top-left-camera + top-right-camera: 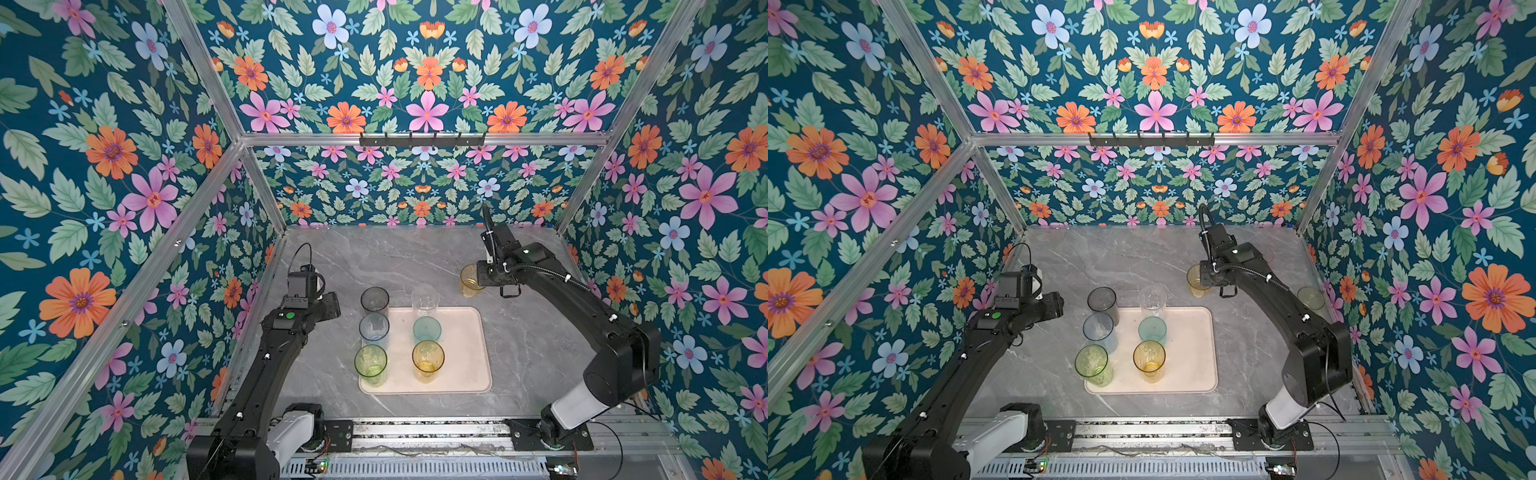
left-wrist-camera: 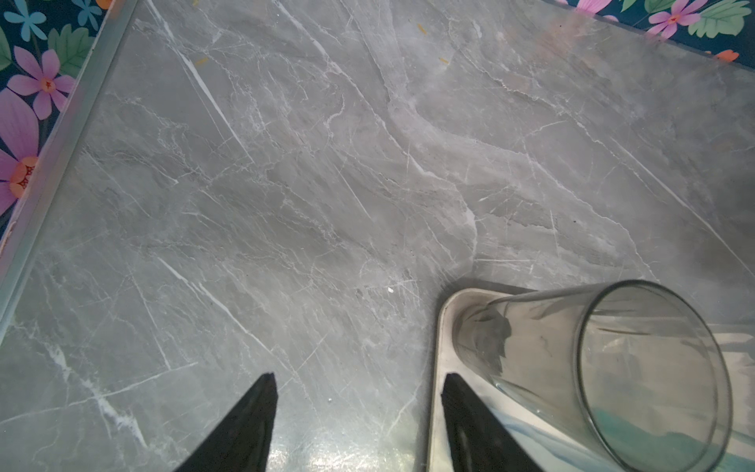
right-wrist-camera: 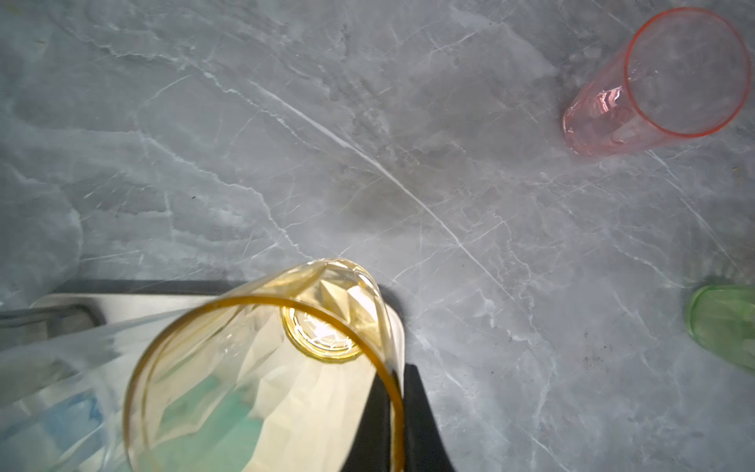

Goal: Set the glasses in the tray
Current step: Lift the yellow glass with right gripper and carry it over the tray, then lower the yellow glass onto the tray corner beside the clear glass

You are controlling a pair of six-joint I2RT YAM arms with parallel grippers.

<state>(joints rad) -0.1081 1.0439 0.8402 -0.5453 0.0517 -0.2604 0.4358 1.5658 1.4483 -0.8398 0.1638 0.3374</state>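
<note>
On the grey marbled counter (image 1: 332,257), mid-scene, the pale pink tray (image 1: 465,357) lies flat. Six glasses stand upright in it, in two columns. Left column, far to near: grey glass (image 1: 375,300) in the far-left corner, blue glass (image 1: 374,328), green glass (image 1: 370,363). Next column, far to near: clear glass (image 1: 424,299), teal glass (image 1: 427,330), yellow glass (image 1: 428,359). The right half of the tray is bare.

Right jaws are clenched on the amber glass (image 1: 470,282), pinching its wall at the rim. One black finger (image 3: 418,433) sits outside the wall, the other shows dark through it. That glass is outside the tray, just beyond the far-right corner. Cannot tell if its base touches the counter.

Left jaws are released and hold nothing. Their black fingertips (image 2: 261,412) are spread over bare counter just beside the tray's far-left corner, near the grey glass but not touching it.

In the right wrist view two more glasses stand on the counter, well apart from the tray: a pink glass (image 3: 662,81) and a second green glass (image 3: 723,323), cut off by the frame edge.
</note>
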